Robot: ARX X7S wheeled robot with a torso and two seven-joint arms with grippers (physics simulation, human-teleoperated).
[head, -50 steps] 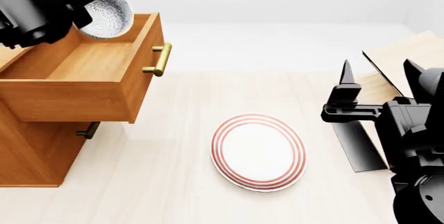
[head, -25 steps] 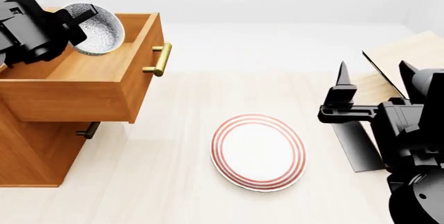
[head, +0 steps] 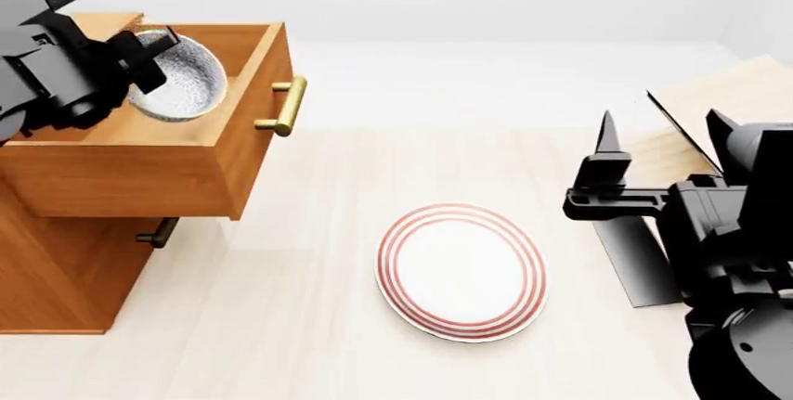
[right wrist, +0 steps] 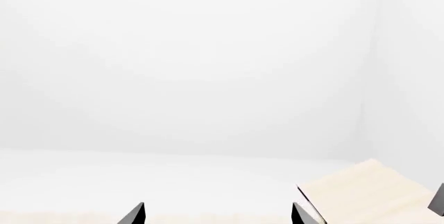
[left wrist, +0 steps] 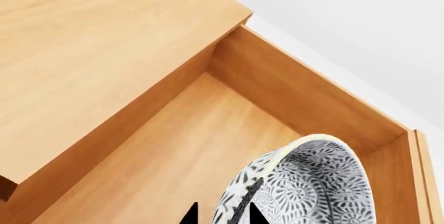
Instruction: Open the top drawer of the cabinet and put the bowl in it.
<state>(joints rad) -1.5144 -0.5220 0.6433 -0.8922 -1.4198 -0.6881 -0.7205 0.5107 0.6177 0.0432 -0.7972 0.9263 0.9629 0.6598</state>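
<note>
Left hand [head: 139,58], upper left of head frame, pinches rim of speckled bowl [head: 177,77], tilted, mouth facing right-forward, hanging inside open top drawer [head: 149,163] of cabinet [head: 56,275]. Drawer floor [left wrist: 173,151] directly beneath bowl; whether bowl touches it, cannot tell. Likely next: lower, let go. Drawer walls close on far and right sides. Right hand [head: 607,191], right of frame, spread wide, empty, well apart. Red-ringed plate [head: 461,270] on pale wood counter [head: 297,326]; shelf rack [head: 719,103] at right edge. Plain white room.

Red-ringed plate [head: 462,271] on the pale counter [head: 297,261] — shelf rack [head: 694,131] (tilted) well apart.
</note>
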